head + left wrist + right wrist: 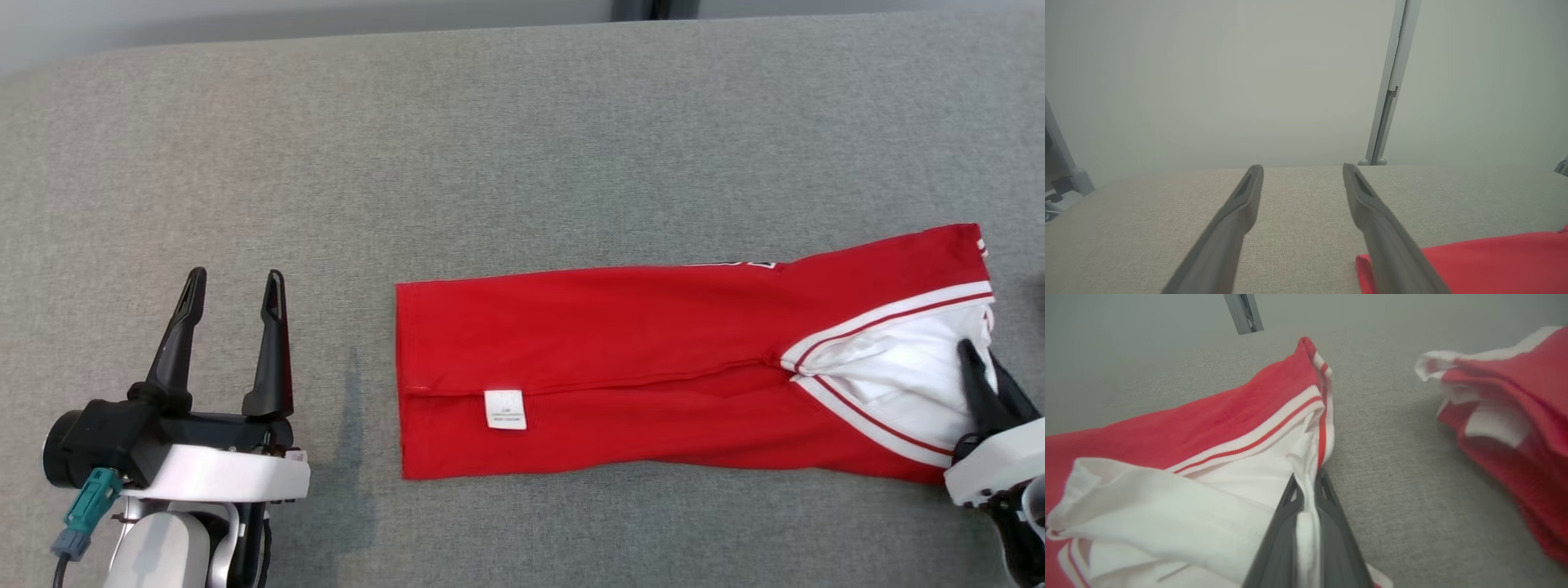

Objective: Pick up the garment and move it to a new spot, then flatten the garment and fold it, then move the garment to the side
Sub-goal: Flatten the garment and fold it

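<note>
1. Your right gripper (1306, 482) is clamped on the white lining of the folded red, white-trimmed garment (620, 359), which lies on the grey fabric table (490, 147).
2. Your left gripper (237, 282) hovers spread, left of it.

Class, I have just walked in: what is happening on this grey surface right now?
The robot's right gripper is shut on the white inner fabric at the right end of the red garment with white-striped trim, which lies folded lengthwise on the grey cloth surface. Its left gripper hangs open, left of the garment and apart from it.
</note>
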Controlling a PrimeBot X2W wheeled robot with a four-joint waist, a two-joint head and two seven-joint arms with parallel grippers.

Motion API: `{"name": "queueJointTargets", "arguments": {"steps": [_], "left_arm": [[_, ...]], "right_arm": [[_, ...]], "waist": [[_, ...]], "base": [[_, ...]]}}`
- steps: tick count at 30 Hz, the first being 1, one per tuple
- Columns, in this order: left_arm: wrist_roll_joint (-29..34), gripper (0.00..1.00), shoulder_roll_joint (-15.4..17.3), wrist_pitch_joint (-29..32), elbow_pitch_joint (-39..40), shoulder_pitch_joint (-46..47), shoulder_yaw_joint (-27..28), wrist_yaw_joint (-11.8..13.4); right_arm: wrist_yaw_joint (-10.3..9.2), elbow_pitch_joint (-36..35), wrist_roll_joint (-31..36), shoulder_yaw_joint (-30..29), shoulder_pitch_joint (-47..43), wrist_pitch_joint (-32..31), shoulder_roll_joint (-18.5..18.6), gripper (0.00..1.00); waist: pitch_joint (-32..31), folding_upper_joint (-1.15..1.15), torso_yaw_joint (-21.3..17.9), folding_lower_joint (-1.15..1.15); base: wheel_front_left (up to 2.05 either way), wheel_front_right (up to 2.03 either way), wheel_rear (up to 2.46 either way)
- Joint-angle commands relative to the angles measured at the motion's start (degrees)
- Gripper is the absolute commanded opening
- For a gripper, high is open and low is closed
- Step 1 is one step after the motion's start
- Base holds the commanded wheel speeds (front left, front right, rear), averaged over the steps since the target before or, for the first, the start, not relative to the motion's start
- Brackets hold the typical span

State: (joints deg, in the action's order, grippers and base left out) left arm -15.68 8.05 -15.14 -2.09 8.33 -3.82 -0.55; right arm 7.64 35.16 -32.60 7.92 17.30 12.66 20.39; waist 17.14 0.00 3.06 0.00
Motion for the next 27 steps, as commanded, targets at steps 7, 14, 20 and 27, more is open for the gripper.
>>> {"name": "queueJointTargets", "arguments": {"steps": [7,14,20,27], "left_arm": [[0.8,1.00,0.2,0.0,-0.2,0.7,0.9,-1.0],[1.1,1.00,0.3,0.0,-0.5,0.0,1.6,-1.2],[1.0,1.00,0.0,0.0,-1.0,0.2,1.1,-1.5],[0.9,1.00,-0.5,0.0,-1.5,1.4,0.5,-2.0]], "right_arm": [[-0.23,-1.2,-1.3,0.2,1.3,0.4,1.7,0.00],[-0.17,-15.0,-2.7,1.7,2.1,-3.3,-2.2,0.00],[-0.17,-28.6,1.5,5.3,1.2,-10.0,-6.2,0.00],[-0.17,-35.4,6.6,14.0,2.4,-16.1,-13.0,0.00]], "waist": [[0.2,0.00,-1.7,0.00],[-0.5,0.00,-3.4,0.00],[-1.1,0.00,-3.5,0.00],[-0.9,0.00,-1.8,0.00]], "base": [[0.00,0.00,0.00],[0.00,0.00,0.00],[0.00,0.00,0.00],[0.00,0.00,0.00]]}}
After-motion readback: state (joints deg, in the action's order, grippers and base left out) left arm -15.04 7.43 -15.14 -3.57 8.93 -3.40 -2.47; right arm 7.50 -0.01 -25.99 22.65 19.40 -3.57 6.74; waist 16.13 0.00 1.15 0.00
